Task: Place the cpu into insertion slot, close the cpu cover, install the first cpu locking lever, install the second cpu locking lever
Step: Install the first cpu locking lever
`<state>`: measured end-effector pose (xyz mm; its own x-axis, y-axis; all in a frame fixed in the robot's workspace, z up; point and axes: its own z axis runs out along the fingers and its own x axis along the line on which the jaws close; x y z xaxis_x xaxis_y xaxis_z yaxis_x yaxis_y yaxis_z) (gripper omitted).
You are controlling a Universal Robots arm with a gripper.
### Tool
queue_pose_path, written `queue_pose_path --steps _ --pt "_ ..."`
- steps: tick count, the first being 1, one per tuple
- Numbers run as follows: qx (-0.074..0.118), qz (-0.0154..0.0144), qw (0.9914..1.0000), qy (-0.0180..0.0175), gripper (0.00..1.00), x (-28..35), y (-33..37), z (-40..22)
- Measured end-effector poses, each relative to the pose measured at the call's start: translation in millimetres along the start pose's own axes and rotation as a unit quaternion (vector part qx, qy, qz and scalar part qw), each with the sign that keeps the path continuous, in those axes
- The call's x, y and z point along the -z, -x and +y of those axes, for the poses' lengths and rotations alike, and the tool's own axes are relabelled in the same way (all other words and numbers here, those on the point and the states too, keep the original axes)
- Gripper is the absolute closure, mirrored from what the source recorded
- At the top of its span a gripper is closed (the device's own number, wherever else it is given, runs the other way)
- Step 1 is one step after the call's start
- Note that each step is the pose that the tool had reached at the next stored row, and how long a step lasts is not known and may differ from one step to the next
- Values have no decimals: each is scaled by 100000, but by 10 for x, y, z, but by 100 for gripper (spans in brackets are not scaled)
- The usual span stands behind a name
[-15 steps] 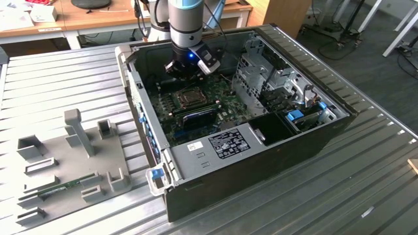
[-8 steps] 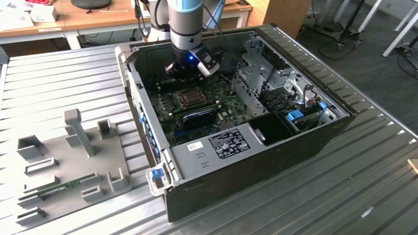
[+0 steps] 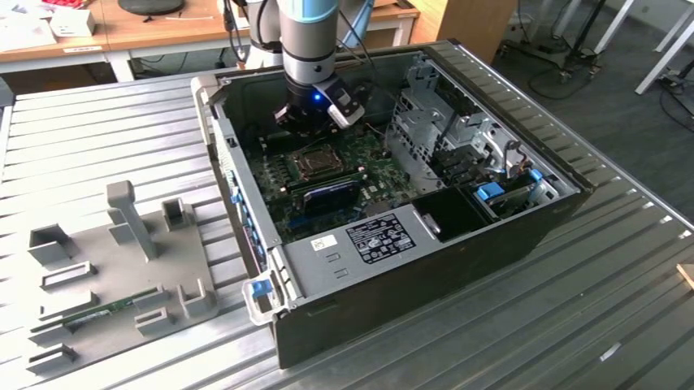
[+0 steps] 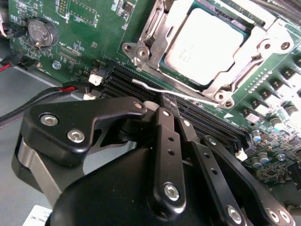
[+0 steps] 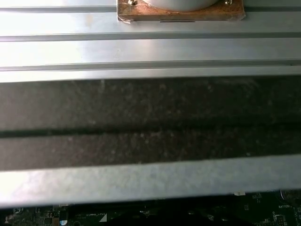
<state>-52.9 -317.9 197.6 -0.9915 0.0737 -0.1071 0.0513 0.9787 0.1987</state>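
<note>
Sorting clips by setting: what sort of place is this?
Likely a robotics lab or workshop: a robot arm reaches into an open computer case on a ribbed metal table, with wooden desks behind.

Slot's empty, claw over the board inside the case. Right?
Not empty: the cpu sits in the slot, as the second wrist view shows. The claw is over the board inside the case.

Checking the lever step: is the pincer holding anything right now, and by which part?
Cannot be told. The pincer is shut, its tips at the thin wire locking lever beside the cpu cover; whether they pinch it is hidden.
</note>
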Motion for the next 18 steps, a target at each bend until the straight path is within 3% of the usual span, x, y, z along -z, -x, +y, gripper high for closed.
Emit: queue_pose_path --steps 9,18 --pt "-2 -5 100000 8 90 7 1 1" --pt "2 -8 100000 5 90 138 15 28"
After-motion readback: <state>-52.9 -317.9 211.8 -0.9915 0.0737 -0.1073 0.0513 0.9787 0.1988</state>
